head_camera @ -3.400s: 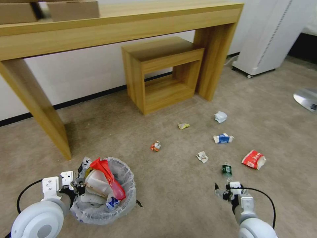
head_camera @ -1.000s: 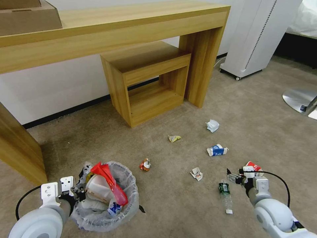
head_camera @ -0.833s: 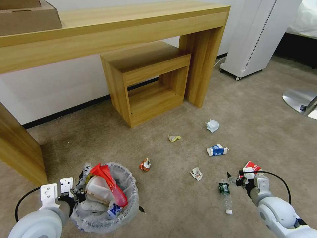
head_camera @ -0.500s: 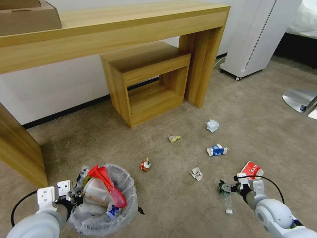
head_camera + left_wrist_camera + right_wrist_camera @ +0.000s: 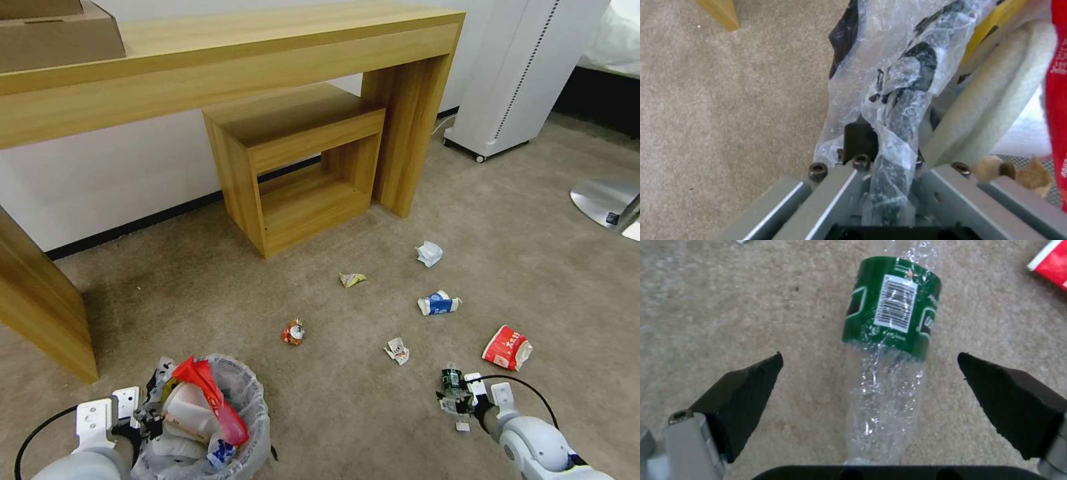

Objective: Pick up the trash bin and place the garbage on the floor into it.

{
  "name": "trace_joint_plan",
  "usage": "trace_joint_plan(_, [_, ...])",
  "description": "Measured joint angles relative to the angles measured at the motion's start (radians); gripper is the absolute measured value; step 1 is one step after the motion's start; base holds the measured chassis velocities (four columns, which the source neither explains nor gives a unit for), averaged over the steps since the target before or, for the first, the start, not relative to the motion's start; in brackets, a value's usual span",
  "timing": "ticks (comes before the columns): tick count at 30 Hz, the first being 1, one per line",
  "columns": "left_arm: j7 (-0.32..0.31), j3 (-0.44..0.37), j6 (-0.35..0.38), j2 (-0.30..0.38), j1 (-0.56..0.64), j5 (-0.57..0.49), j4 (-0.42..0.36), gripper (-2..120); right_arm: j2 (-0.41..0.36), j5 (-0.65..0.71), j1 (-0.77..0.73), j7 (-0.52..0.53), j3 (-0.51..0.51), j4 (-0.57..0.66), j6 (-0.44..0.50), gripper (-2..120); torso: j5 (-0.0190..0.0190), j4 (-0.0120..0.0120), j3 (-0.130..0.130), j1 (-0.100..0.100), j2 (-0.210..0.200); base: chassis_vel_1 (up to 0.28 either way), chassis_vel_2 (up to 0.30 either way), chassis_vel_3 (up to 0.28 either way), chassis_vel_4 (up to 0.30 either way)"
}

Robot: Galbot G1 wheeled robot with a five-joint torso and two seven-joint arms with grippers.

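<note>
The trash bin [image 5: 223,433], lined with a crinkled clear bag and holding red and white litter, is at the lower left of the head view. My left gripper [image 5: 142,420] is shut on its rim [image 5: 902,110]; in the left wrist view the gripper [image 5: 889,160] clamps the bagged rim. My right gripper [image 5: 455,399] is open, low over the floor [image 5: 347,413], and straddles a crushed clear bottle [image 5: 451,381] with a green label [image 5: 891,323]. In the right wrist view its black fingertips [image 5: 751,386] stand on either side of the bottle, apart from it.
More garbage lies ahead: a red wrapper [image 5: 507,347], a blue-white carton [image 5: 438,303], crumpled white paper [image 5: 429,253], a yellow wrapper [image 5: 352,279], a small red piece [image 5: 293,331], a white scrap [image 5: 397,351]. A wooden desk [image 5: 233,53], stool [image 5: 300,167] and white appliance [image 5: 520,73] stand behind.
The camera turned right early on. Since then my right gripper has moved mainly down, to around the bottle. The bin and left gripper have sunk lower in view.
</note>
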Motion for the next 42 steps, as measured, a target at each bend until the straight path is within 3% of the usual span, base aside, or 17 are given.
trace_joint_plan(19, [0.005,0.005,-0.009,0.017,-0.007,-0.003,0.012,0,0.018,-0.014,0.062,0.021,-0.030,-0.096,0.038,100,-0.0009,0.0000,0.000,0.000,0.000,0.000,0.000,0.000,0.000])
trace_joint_plan(42, [0.032,0.001,-0.004,-0.042,0.024,0.083,0.008,0,0.060,-0.064,0.109,0.035,-0.087,-0.184,0.063,100,-0.0007,-0.0001,0.000,0.000,0.000,0.000,0.000,0.000,0.000])
